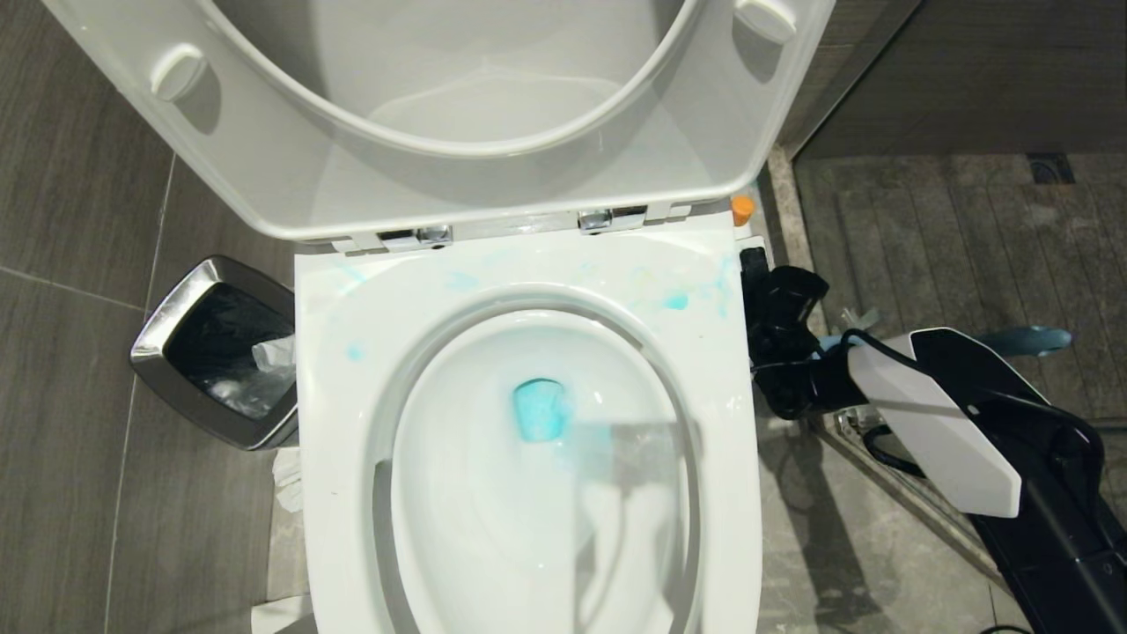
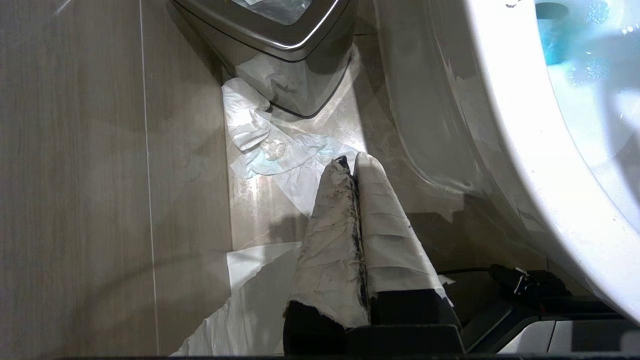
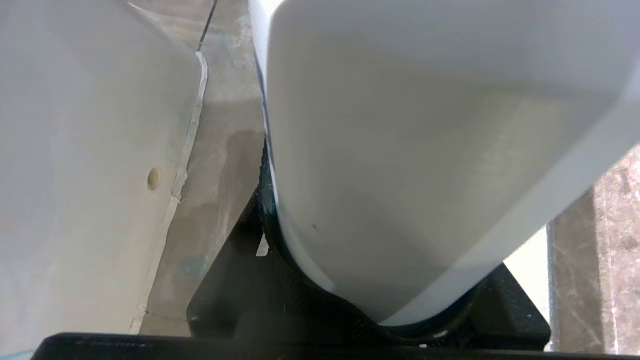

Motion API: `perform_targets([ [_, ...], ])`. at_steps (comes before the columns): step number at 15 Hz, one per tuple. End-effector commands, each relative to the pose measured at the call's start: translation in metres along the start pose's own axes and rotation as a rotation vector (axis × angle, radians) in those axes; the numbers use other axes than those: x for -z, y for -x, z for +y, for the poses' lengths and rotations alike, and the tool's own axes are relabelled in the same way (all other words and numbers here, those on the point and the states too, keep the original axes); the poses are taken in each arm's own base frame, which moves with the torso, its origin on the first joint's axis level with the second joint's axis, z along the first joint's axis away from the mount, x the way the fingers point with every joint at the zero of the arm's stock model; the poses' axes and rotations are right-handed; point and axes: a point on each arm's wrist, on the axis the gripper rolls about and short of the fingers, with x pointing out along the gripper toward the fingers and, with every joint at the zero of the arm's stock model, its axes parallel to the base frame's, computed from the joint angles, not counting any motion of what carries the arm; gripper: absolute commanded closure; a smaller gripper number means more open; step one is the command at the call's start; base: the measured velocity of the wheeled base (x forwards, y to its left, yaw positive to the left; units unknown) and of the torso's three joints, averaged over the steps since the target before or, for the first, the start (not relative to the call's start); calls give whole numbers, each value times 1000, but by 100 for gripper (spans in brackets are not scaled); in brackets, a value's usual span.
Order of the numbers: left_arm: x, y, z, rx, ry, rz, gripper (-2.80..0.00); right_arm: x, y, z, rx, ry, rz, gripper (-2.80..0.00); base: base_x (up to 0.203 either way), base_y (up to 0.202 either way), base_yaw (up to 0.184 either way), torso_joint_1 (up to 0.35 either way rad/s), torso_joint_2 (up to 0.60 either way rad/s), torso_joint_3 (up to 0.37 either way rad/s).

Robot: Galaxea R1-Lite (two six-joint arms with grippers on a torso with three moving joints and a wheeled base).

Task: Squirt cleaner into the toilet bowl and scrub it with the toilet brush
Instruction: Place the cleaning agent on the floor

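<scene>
ok, right gripper is clamped on the cleaner low beside the toilet bowl, blue already pooled inside, so i'd stand it upright clear of the toilet brush; left gripper shut, parked.

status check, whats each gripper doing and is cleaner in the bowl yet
Left gripper shut, idle near floor. Right gripper shut on cleaner, beside toilet bowl. Teal liquid already in basin. Nothing blocking.
</scene>
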Motion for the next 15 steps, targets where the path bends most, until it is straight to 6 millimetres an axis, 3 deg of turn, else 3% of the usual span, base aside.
perform_targets([
  [1, 0, 0, 0, -1, 0, 1, 0, 5, 0, 1, -1, 3, 2, 0, 0, 0, 0, 0, 0, 0],
  [7, 0, 0, 0, -1, 0, 0, 0, 7, 1, 2, -4, 11, -3, 0, 0, 0, 0, 0, 0, 0],
  [8, 0, 0, 0, -1, 0, 0, 0, 6, 1, 2, -3, 12, -7, -280, 0, 0, 0, 0, 0, 0],
  [15, 0, 0, 0, 0, 0, 0, 0, -7, 5, -2, 5, 7, -4, -280, 0, 0, 0, 0, 0, 0],
])
